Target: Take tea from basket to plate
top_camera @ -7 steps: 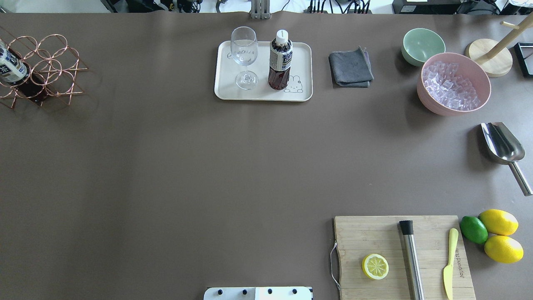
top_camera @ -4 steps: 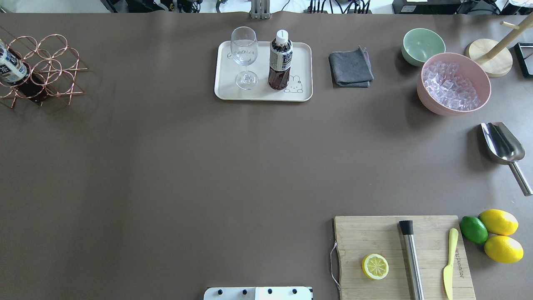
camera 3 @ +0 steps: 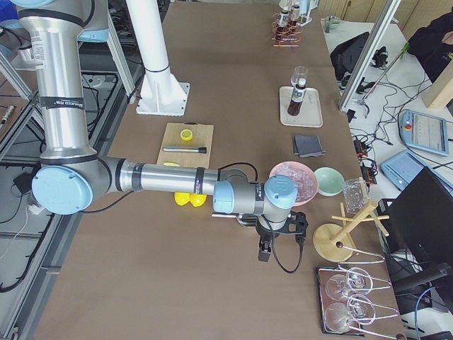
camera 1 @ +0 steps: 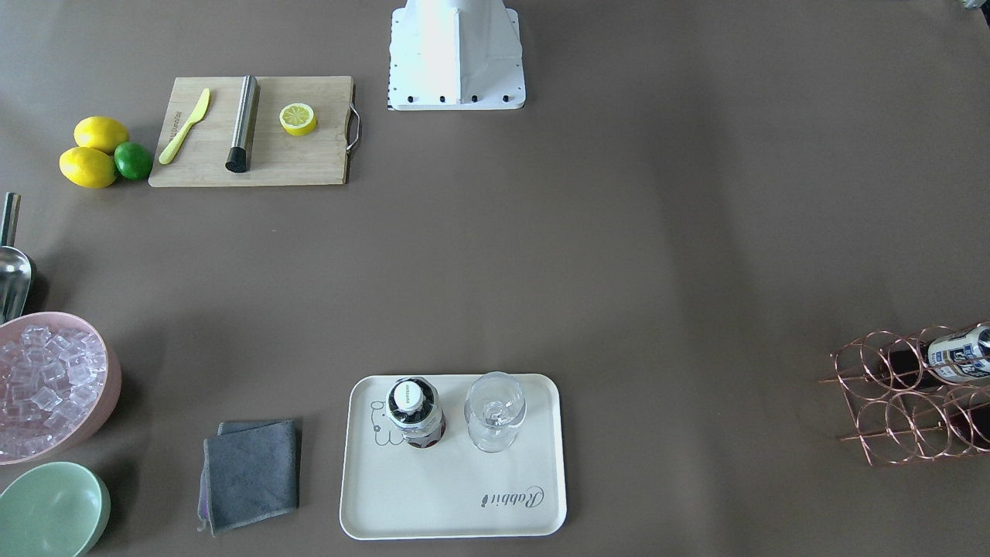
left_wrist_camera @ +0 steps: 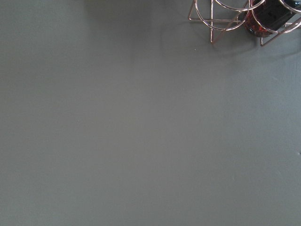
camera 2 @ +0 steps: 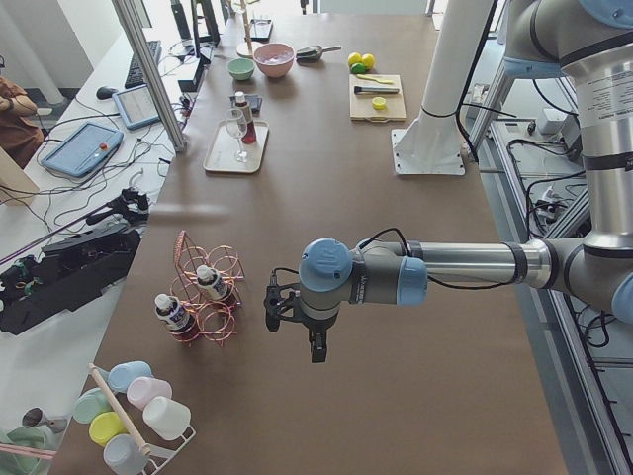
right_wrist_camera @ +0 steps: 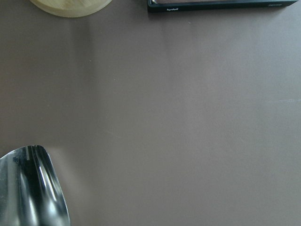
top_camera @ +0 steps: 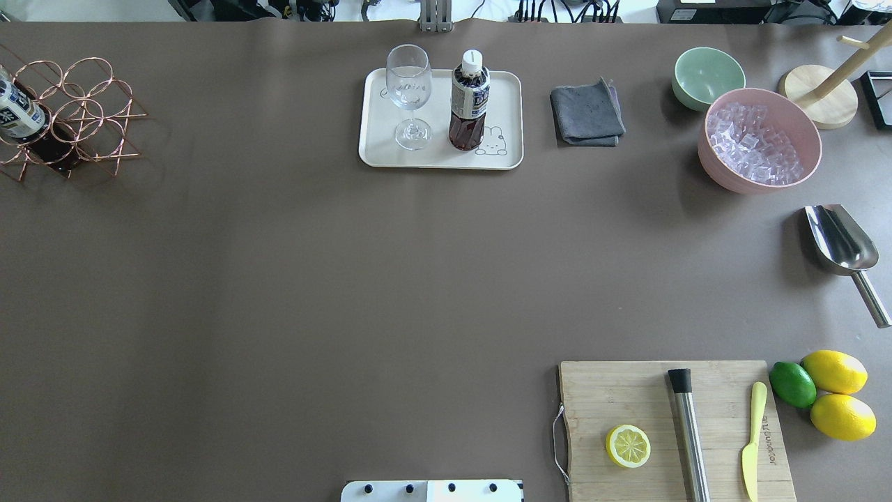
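Observation:
One tea bottle stands upright on the cream plate, next to a clear glass; it also shows in the front view on the plate. The copper wire basket sits at the far left and holds more tea bottles; the left side view shows two in it. My left gripper hangs over bare table beside the basket. My right gripper hangs near the pink ice tub. Both are open.
A grey cloth, green bowl, pink ice tub and metal scoop lie at the right. A cutting board with a lemon half, muddler and knife sits front right, with lemons and a lime beside it.

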Robot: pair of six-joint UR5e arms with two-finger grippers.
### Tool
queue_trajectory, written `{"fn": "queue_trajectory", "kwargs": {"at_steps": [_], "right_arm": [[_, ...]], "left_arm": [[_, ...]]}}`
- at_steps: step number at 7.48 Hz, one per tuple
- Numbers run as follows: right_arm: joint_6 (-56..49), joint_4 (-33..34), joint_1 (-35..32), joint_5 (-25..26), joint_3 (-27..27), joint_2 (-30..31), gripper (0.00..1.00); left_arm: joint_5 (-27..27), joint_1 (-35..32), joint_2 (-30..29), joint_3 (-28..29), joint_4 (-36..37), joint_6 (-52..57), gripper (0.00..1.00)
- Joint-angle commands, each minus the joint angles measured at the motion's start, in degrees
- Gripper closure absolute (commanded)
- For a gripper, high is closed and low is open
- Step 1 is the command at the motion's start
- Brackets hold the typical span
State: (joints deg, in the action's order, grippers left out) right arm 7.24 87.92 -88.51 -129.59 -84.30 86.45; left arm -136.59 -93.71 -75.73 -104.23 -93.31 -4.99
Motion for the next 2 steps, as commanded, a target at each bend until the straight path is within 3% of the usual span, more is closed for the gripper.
{"fn": "queue_trajectory", "kwargs": {"at_steps": [1, 2], "right_arm": [[-0.03, -0.03, 0.0, -0.05, -0.08, 0.03, 0.0], [-0.12, -0.03, 0.0, -0.05, -0.17, 0.03, 0.0]], "left_arm": [[-0.08, 0.37, -0.12, 0.0, 0.15, -0.02, 0.01], [-0.08, 0.37, -0.12, -0.09, 0.15, -0.02, 0.01]]}}
